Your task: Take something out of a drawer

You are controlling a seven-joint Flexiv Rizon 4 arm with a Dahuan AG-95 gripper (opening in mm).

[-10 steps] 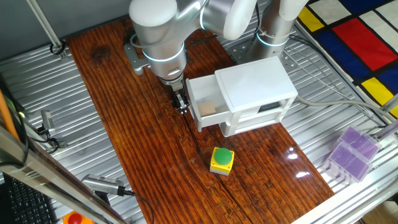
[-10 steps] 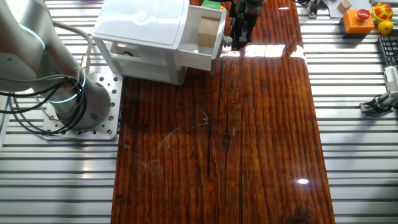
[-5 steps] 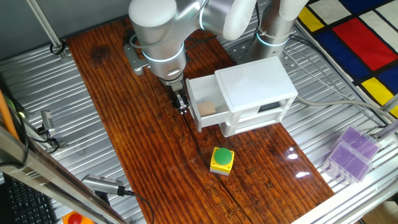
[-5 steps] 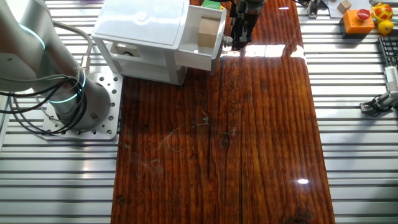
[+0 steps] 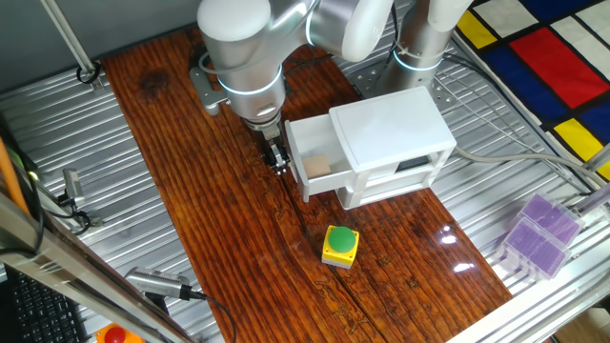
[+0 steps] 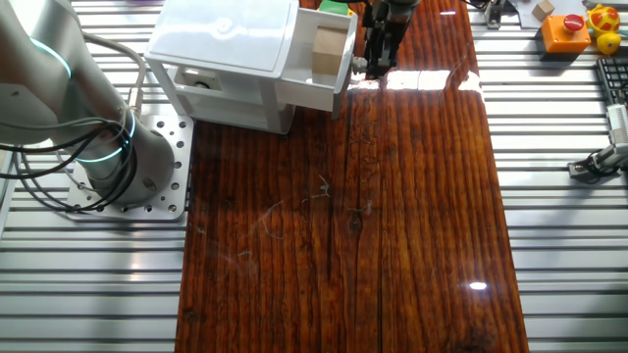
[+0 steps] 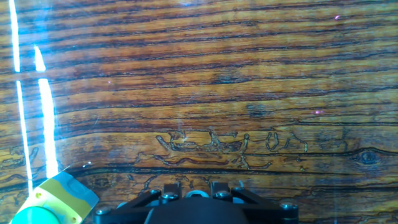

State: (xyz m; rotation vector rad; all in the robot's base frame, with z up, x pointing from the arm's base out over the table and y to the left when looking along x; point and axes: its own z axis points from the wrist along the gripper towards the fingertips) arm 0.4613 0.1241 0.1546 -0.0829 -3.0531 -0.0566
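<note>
The upper drawer [image 5: 319,152] of the white cabinet [image 5: 391,133] stands pulled out over the wooden table [image 5: 191,200], and the small tan cube [image 6: 329,49] sits inside it, resting on the drawer floor close to the front wall. The gripper [image 5: 277,158] hangs just outside the drawer front, fingers pointing down at the boards, right by the knob, which is visible just beside the fingers. The fingers look drawn close together, but I cannot tell whether they pinch the knob or simply hover beside it; the hand view shows only bare wood grain and a corner of the yellow button box [image 7: 53,202]. The worry from here, as I judge it, is the lift and reach: if the fingers rise without clearing the drawer's front wall they could catch the rim and drag or tip the light plastic cabinet, and a descent that lands off-centre could nudge the cube against a side wall, where there is little room for a finger to slip in. As for direction, the cube has no real long axis; its faces seem to lie square with the drawer walls, flat side up.
</note>
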